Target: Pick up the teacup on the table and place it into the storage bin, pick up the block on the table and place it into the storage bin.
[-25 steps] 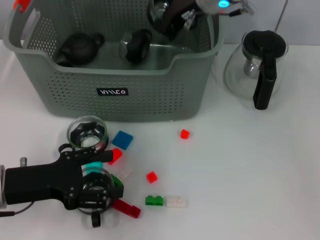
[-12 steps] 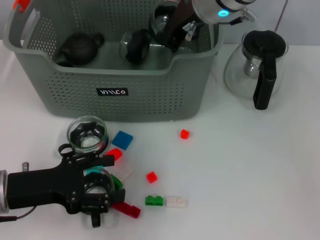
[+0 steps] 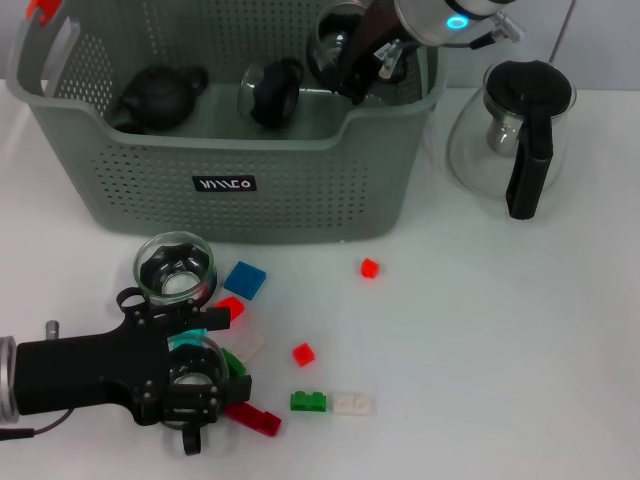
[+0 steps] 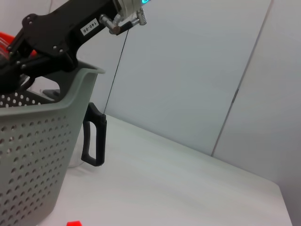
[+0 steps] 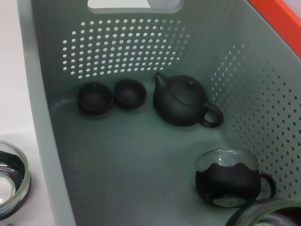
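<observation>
Here, left gripper [image 3: 190, 385] open above upright teacup [image 3: 197, 372], handle toward the robot

We count one storage bin [image 3: 230, 150], one carafe [image 3: 515, 135], one dark teapot [image 5: 181, 101], two small dark cups [image 5: 95, 98] and two grippers [image 3: 185, 385].

Hidden or cut off, for your check:
- Left gripper [image 3: 190, 385]: its fingers hover over a glass teacup [image 3: 195, 365] and hide part of it.
- Red block [image 3: 252, 417]: one end tucked under those fingers.
- Right gripper [image 3: 350, 70]: fingertips in view inside the storage bin [image 3: 250, 150]; a glass cup [image 3: 335, 35] beside them is cropped by the head view's top edge.
- Left arm: runs off the frame's side.
</observation>
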Motion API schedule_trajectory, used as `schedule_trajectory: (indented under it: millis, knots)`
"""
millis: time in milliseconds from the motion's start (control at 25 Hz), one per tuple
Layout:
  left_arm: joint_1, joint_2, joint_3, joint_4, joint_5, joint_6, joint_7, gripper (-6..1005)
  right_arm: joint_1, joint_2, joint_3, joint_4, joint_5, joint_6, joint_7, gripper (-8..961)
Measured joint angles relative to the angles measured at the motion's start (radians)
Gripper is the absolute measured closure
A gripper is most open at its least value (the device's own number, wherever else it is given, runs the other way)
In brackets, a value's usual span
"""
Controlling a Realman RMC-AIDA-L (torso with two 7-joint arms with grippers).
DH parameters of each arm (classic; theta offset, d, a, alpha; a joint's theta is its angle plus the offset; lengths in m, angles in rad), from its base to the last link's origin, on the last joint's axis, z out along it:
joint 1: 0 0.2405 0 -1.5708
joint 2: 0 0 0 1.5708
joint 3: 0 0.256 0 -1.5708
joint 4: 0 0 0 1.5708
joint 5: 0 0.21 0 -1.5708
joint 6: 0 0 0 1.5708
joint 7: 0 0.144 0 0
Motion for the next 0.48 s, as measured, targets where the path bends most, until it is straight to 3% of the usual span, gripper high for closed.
schedule_trajectory:
  millis: [480]
  knots:
    - [-0.005, 0.003, -0.001, -0.007, 0.000, 0.000, 0.000, 124, -0.013, -0.018, 0.037, -0.004, 0.000, -0.027, 0.010, 897]
